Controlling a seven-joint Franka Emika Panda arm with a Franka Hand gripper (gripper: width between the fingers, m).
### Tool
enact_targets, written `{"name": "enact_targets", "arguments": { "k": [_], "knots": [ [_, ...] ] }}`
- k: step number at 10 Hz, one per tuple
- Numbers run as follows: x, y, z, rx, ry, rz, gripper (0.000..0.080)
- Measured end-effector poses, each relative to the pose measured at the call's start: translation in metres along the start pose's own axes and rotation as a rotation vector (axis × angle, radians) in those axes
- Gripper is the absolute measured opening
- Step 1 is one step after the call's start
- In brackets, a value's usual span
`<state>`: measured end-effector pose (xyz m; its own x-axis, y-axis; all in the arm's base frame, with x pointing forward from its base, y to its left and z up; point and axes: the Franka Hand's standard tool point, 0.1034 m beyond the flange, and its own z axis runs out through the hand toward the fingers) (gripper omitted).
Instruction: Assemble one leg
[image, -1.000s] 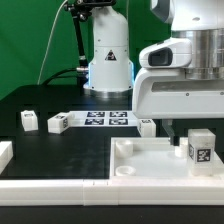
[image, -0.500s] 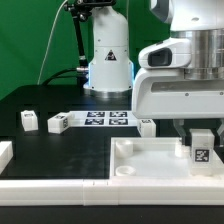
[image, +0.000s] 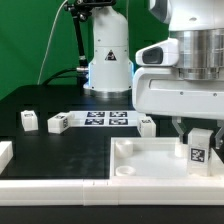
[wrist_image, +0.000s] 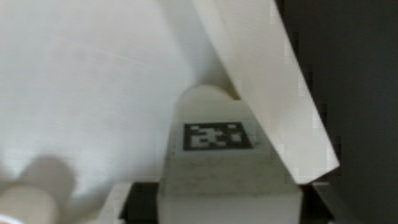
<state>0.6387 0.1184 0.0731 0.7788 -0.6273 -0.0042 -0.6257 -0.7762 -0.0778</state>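
My gripper (image: 197, 133) is shut on a leg (image: 197, 150), a small white block with a black-and-white tag facing the camera. It holds the leg upright at the near right corner of the large white tray (image: 140, 172), low over or on the tray floor. In the wrist view the leg (wrist_image: 217, 140) sits between the two dark fingers (wrist_image: 153, 202), next to the tray's raised rim (wrist_image: 267, 70). Whether the leg's foot touches the tray I cannot tell.
Three more small white legs stand on the black table: one at the exterior view's left (image: 29, 120), one (image: 58, 123) beside the marker board (image: 106, 118), one (image: 146, 125) behind the tray. A white part edge (image: 5, 153) lies at the far left.
The gripper with the leg has turned slightly in place. It has now shut on the leg.
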Motion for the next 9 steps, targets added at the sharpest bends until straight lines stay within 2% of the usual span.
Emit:
{"name": "enact_targets", "arguments": {
  "k": [4, 7, 9],
  "knots": [
    [-0.0025, 0.0011, 0.0007, 0.032, 0.006, 0.498, 0.0291],
    [-0.0038, 0.0002, 0.0004, 0.031, 0.005, 0.718, 0.0291],
    [-0.0041, 0.0002, 0.0009, 0.031, 0.004, 0.721, 0.0291]
  ]
}}
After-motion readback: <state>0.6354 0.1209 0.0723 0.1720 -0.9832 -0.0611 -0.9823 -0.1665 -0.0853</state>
